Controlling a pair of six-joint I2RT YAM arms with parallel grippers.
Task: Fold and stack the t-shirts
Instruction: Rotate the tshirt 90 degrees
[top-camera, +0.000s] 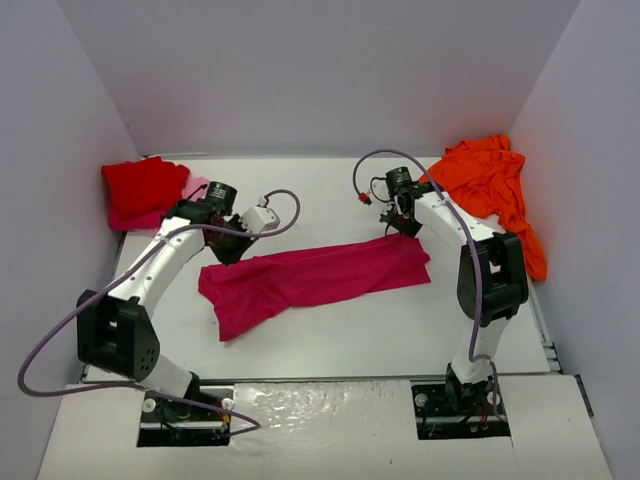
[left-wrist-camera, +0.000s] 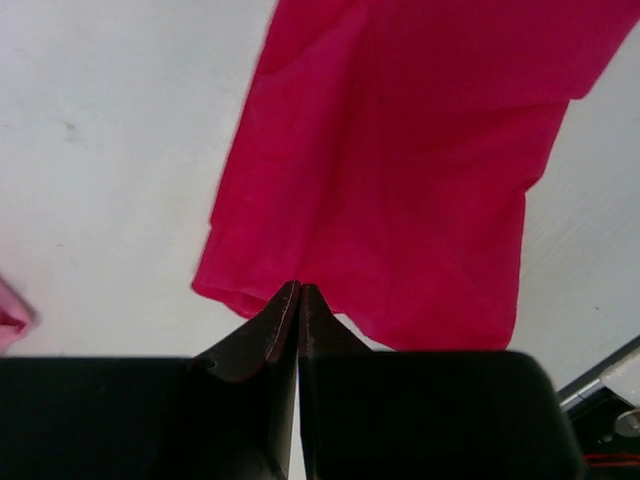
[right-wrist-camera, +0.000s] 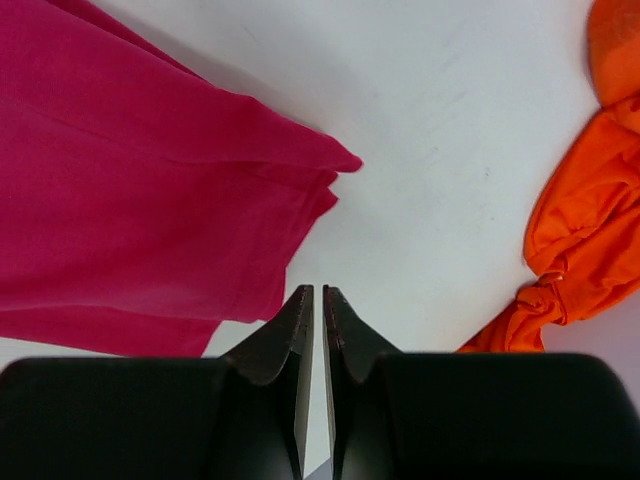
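Worktop (top-camera: 330, 330): white and flat, walled on three sides, with all the cloth lying on it.
Red t-shirt (top-camera: 143, 183): bunched in the far left corner, against the left wall.
Pink cloth (top-camera: 196, 186): shows from under the red t-shirt's right edge and along its near side. What garment it is cannot be told.
Left arm (top-camera: 150, 270): reaches from its base at the near edge towards the far left, its wrist over the left end of the magenta t-shirt.
Left jaws: pressed fully together, tips right at the hem of the magenta t-shirt. Whether any cloth is pinched between them cannot be told.
Magenta t-shirt (top-camera: 310, 275): laid out in a long band across the middle of the worktop, between the two arms. Its left end is wider and nearer the bases.
Right arm (top-camera: 490, 275): bends up and back to the far right end of the magenta t-shirt.
Right jaws: only a thin slit apart with nothing between them, tips over bare worktop just beside the shirt's right corner.
Orange t-shirt (top-camera: 490, 180): crumpled in the far right corner, trailing along the right wall and apart from the magenta one.
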